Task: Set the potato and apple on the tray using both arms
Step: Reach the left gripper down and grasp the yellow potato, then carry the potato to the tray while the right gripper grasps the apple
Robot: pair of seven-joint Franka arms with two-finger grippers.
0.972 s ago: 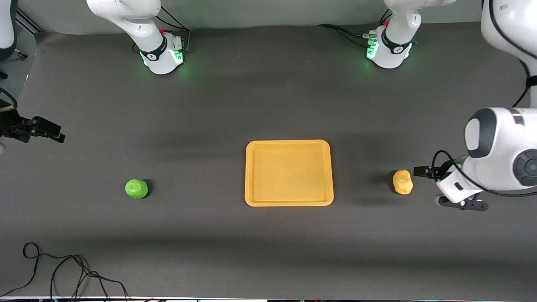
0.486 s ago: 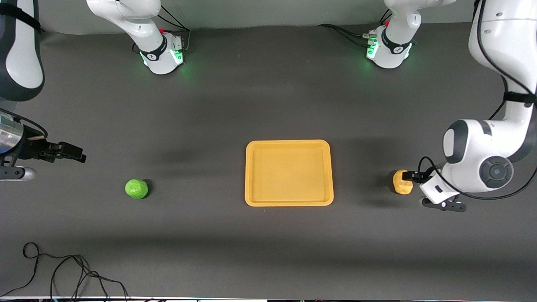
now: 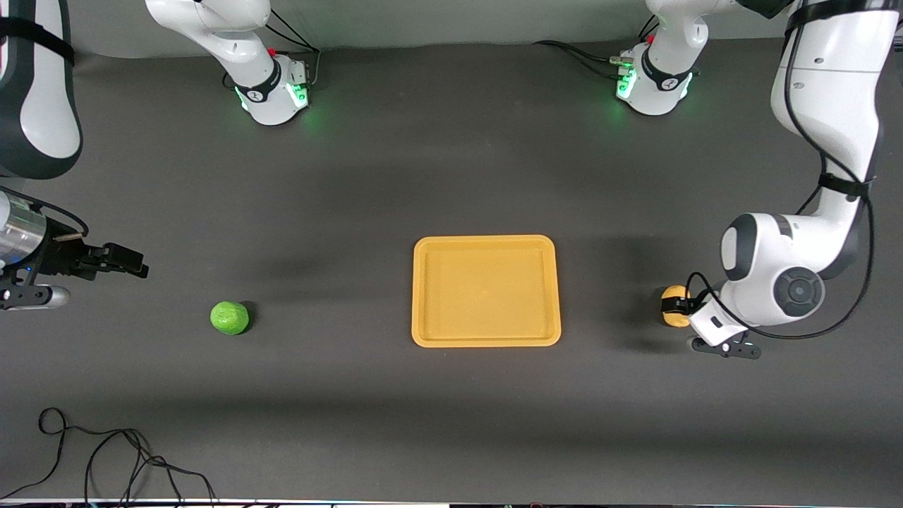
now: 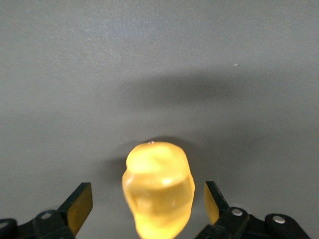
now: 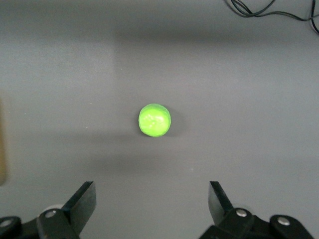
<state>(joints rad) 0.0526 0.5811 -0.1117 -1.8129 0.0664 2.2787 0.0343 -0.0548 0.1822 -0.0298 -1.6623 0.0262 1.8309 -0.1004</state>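
Note:
The orange-yellow tray point(image 3: 486, 340) lies mid-table with nothing on it. The yellow-orange potato point(image 3: 674, 319) lies on the mat toward the left arm's end. My left gripper point(image 3: 676, 305) is low over it and open. In the left wrist view the potato point(image 4: 158, 191) sits between the left gripper's point(image 4: 147, 199) spread fingers point(image 4: 79, 206), with a gap on each side. The green apple point(image 3: 229, 317) lies toward the right arm's end. My right gripper point(image 3: 130, 268) hangs open over bare mat, short of the apple point(image 5: 155, 120). Nothing is between the right gripper's point(image 5: 152, 191) fingers.
A loose black cable point(image 3: 106, 458) loops on the mat at the corner nearest the front camera, at the right arm's end, and also shows as a cable point(image 5: 264, 10) in the right wrist view. The two arm bases point(image 3: 271, 92) point(image 3: 652, 85) stand farthest from the front camera.
The left gripper has moved in toward the tray side and now straddles the potato. The right gripper has come in from the table's end toward the apple. Both stayed open.

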